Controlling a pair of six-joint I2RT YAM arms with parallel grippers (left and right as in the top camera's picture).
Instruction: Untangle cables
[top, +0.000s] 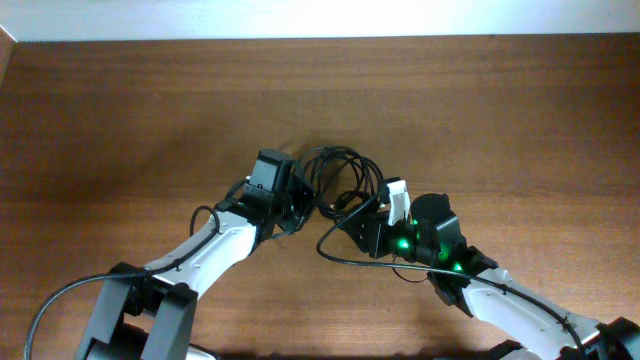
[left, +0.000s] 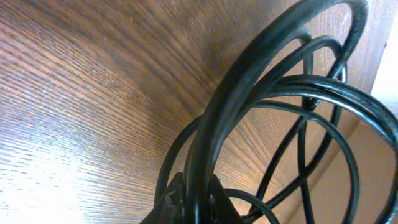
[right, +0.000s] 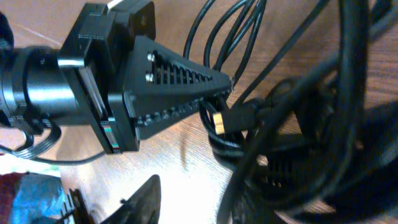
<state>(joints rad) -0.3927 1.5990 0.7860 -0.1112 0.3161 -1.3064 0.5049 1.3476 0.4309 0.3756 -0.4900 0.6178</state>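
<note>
The cables (top: 345, 172) are a bundle of thin black loops on the wooden table, between my two grippers. My left gripper (top: 297, 203) is at the bundle's left edge, shut on one black loop (left: 205, 155) that arches up from its jaws (left: 198, 202). The right wrist view shows the left gripper's black fingers (right: 180, 81) closed, with their tip in the cables. A gold-tipped plug (right: 218, 121) lies just below that tip. My right gripper (top: 362, 222) is at the bundle's lower right, with its jaws (right: 217, 183) open. Cable loops (right: 298, 143) cover its right finger.
One cable runs from the right gripper back over the top of the right arm. The table's far edge meets a white wall (top: 320, 18). Bare wood (top: 120, 130) lies to the left and also to the right (top: 540, 130).
</note>
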